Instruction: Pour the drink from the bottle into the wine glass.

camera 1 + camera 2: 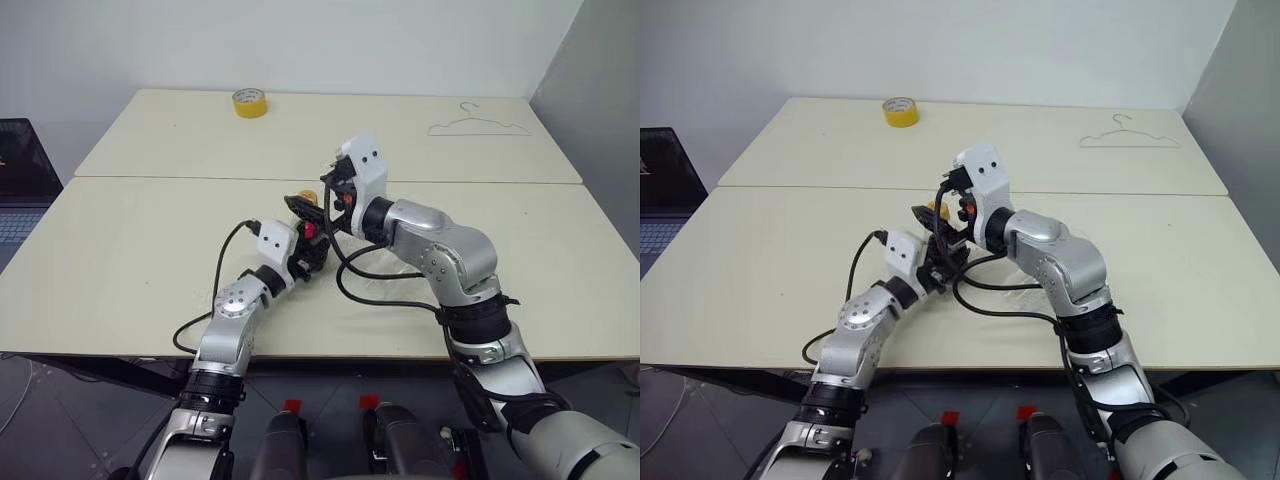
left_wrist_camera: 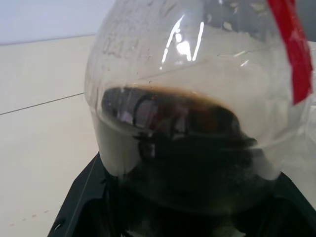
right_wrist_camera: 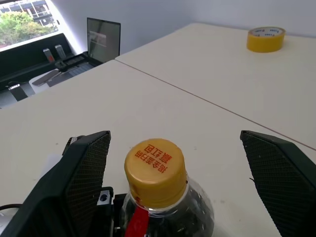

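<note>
Gripping the bottle around its ribbed body, the left gripper had its black fingers closed on the clear plastic and held it above the middle of the near table, well in from the front edge. The drink, dark and almost black, sat low in the bottle, its surface level in the left wrist view. The yellow cap was on the neck above the red label strip, so nothing could be poured yet. The right gripper hung just over the bottle with its jaws spread wide, one finger to either side of the cap and touching nothing. The step in hand looked like uncapping: the next move would call for the right fingers to close squarely on the cap and twist it off while the left kept the body from turning. Slipping on the small cap, or squeezing the soft bottle hard enough to push liquid out once open, seemed the likely risks. A clear shape lay on the table just right of the grippers, under the right forearm, too faint to tell whether it was the wine glass. Farther off on the far table, a yellow tape roll sat near the back edge and a wire hanger lay toward the back right corner, both well apart from the work.
</note>
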`<action>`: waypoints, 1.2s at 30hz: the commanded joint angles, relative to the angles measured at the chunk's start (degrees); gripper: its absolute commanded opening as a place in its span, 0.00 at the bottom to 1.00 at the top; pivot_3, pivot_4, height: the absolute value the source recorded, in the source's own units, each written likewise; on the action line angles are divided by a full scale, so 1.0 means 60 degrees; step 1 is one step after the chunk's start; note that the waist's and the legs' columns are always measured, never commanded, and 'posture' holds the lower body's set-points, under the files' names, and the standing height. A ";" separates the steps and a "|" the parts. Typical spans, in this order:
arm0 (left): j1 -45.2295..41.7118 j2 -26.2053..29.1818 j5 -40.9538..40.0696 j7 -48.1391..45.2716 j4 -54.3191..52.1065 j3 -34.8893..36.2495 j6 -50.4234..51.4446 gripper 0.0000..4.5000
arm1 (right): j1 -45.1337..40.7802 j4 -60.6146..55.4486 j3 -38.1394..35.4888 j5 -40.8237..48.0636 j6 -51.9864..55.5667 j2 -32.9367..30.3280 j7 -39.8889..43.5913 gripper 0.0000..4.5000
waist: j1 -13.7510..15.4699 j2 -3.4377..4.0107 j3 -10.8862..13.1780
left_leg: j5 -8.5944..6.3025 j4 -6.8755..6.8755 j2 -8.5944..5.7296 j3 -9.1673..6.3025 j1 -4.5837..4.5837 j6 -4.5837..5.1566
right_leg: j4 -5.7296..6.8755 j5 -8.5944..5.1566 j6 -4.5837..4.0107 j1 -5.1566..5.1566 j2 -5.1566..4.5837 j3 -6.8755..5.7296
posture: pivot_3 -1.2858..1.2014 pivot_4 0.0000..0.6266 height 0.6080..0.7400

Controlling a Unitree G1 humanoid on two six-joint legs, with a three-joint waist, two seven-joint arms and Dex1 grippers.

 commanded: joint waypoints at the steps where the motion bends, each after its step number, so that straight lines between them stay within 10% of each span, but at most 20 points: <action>1: 0.0053 -0.0072 0.0095 -0.0033 -0.0183 -0.0158 -0.0183 0.56 | -0.0249 -0.0223 -0.0012 -0.0006 -0.0033 0.0194 -0.0061 0.92 | 0.0000 0.0000 0.0000 | 0.0000 0.0000 0.0000 -0.0001 0.0000 0.0000 | 0.0000 0.0000 0.0000 0.0000 0.0000 -0.0001 | 0.52 0.24 1.00; 10: 0.0156 -0.0073 0.0158 -0.0057 -0.0154 -0.0230 -0.0186 0.56 | -0.0269 -0.0333 -0.0157 0.0080 0.0062 0.0367 -0.0080 0.29 | -0.0004 0.0000 -0.0001 | 0.0000 0.0000 0.0000 -0.0001 0.0000 0.0000 | -0.0004 0.0000 0.0000 0.0001 0.0000 -0.0002 | 0.52 0.24 1.00; 17: 0.0263 -0.0005 -0.0044 -0.0343 -0.0350 -0.0303 0.0092 0.56 | -0.0268 -0.0286 0.0040 0.0148 0.0001 -0.0106 0.0644 0.29 | -0.0007 -0.0001 -0.0001 | 0.0000 -0.0003 0.0001 -0.0001 0.0001 0.0000 | -0.0010 0.0000 0.0000 0.0001 0.0000 -0.0002 | 0.52 0.24 1.00; 36: 0.1106 0.1082 -0.1929 -0.2314 -0.3006 -0.0024 0.2292 0.56 | -0.0698 0.2065 0.1148 0.0432 -0.3797 -0.2519 0.8597 0.29 | -0.0025 0.0000 0.0000 | -0.0002 -0.0023 0.0002 -0.0005 -0.0001 0.0001 | -0.0049 -0.0004 -0.0004 0.0006 0.0006 -0.0004 | 0.52 0.24 1.00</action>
